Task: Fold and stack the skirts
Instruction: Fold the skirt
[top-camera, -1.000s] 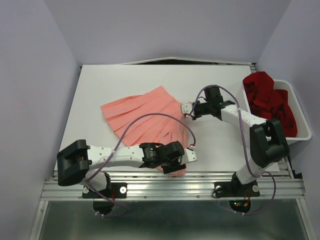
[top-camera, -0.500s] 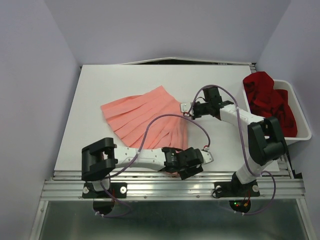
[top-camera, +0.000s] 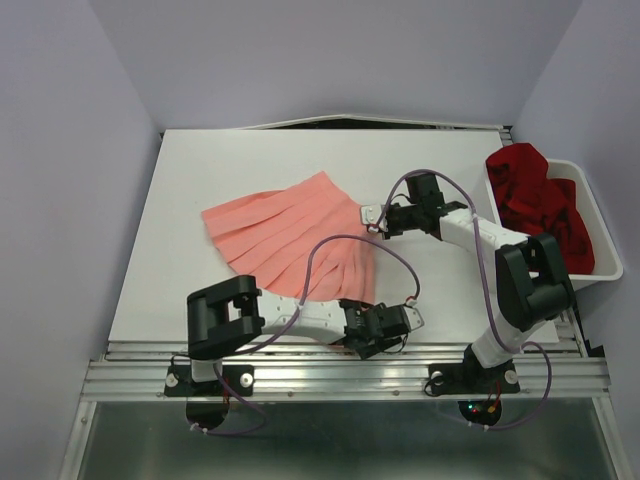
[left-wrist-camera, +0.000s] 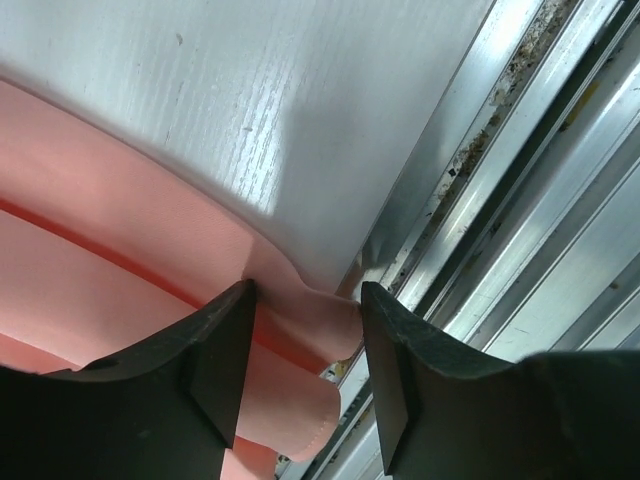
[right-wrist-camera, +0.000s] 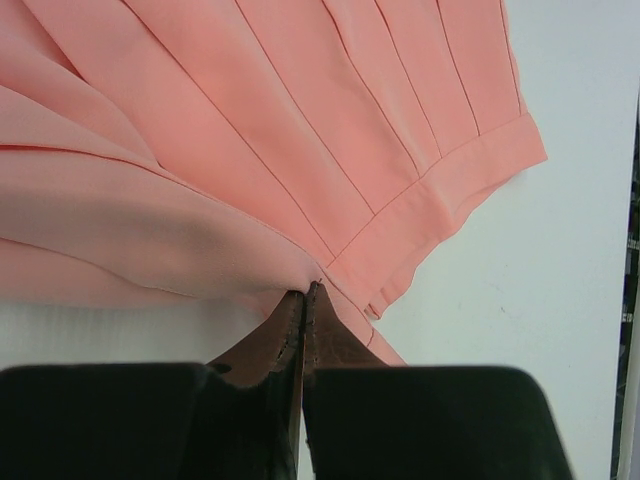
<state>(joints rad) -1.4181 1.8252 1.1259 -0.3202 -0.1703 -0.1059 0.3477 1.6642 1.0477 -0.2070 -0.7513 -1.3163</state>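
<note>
The salmon-pink skirt lay spread like a fan on the desk. The deep red skirt waited crumpled in the white bin, well apart from the pink one on its right side. The right pincer was pressed together on the waistband end of the pink skirt, with a thin bit of cloth between its tips. The left pincer was closing around the loose cloth at the pink skirt's near hem corner, but its jaws still stood somewhat apart (it did not grip the cloth yet). I judge that the two corners on the skirt's right edge were being taken hold of so that this edge could be lifted together and laid over for a fold. No fold was made yet.
</note>
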